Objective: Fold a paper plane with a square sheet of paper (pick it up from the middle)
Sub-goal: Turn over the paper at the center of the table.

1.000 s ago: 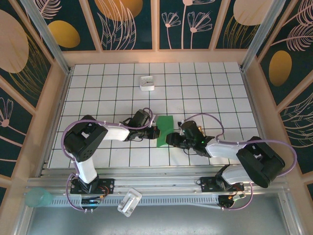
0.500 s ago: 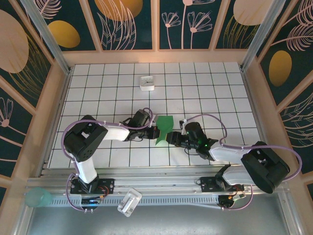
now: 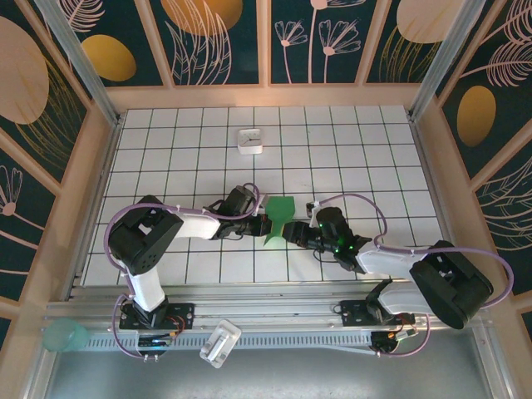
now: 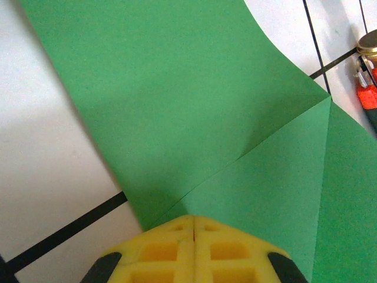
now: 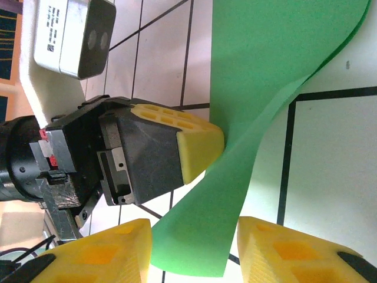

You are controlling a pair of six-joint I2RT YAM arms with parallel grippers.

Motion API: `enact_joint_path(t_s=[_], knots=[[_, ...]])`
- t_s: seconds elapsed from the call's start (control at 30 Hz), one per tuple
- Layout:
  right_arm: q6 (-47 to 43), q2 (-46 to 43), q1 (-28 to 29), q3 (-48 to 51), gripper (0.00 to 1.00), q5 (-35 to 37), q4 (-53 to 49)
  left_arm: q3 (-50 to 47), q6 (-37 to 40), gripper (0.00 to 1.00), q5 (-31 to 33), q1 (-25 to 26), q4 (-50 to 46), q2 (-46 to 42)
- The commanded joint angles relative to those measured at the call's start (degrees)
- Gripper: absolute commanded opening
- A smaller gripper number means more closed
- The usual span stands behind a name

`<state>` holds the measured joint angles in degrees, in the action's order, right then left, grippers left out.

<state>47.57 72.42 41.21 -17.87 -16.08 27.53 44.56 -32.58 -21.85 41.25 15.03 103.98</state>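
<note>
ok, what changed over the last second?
The right arm re-posed, its elbow dropping toward the bases, and the right gripper now points more squarely at the green paper. Its jaws are open astride the paper's free edge, not clamped. The paper went from a flat slanted patch to a bowed shape, narrower at the near end. The left gripper stayed shut on the paper, and the white box has not moved.

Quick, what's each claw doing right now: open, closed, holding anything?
Left claw: closed, pinching the green paper.
Right claw: open, with the paper's edge between its fingers.
</note>
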Motion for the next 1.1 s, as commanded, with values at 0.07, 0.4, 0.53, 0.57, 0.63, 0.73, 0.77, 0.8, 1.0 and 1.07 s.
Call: enact_joint_path(t_s=[0.07,0.4,0.53,0.57,0.63,0.73,0.77,0.8,1.0,1.07], knots=[[0.4,1.3,-1.5,-0.3,0.43,0.8,3.6,-1.1,0.8,0.02,2.7,0.9,-6.7,4.0],[2.2,3.7,-2.0,-0.6,0.43,-0.8,3.1,-1.1,0.6,0.02,2.8,1.0,-6.8,3.8],[4.0,0.9,-0.9,1.3,0.43,1.6,0.4,-1.2,0.6,0.02,2.8,0.9,-6.7,3.8],[4.4,0.3,-0.6,1.7,0.43,2.2,-0.1,-1.1,0.6,0.02,2.8,0.9,-6.8,3.8],[5.0,-0.6,0.2,2.0,0.43,3.5,-1.2,-1.1,0.8,0.02,2.9,1.0,-6.8,3.8],[5.6,-1.6,1.3,2.2,0.43,5.2,-2.3,-0.8,1.0,0.02,2.9,1.0,-7.1,4.0],[5.7,-1.7,1.7,2.2,0.43,5.9,-2.7,-0.8,1.0,0.02,2.9,1.0,-7.1,4.0],[5.7,-1.7,2.1,2.2,0.43,6.4,-3.0,-0.7,1.0,0.02,2.8,1.0,-7.1,4.0],[6.7,-1.1,4.3,2.6,0.40,10.1,-3.6,-0.8,1.1,0.02,2.9,1.0,-7.2,3.9],[7.0,-1.2,5.0,2.7,0.37,11.6,-4.0,-0.8,1.1,0.02,2.8,1.0,-7.3,3.9]])
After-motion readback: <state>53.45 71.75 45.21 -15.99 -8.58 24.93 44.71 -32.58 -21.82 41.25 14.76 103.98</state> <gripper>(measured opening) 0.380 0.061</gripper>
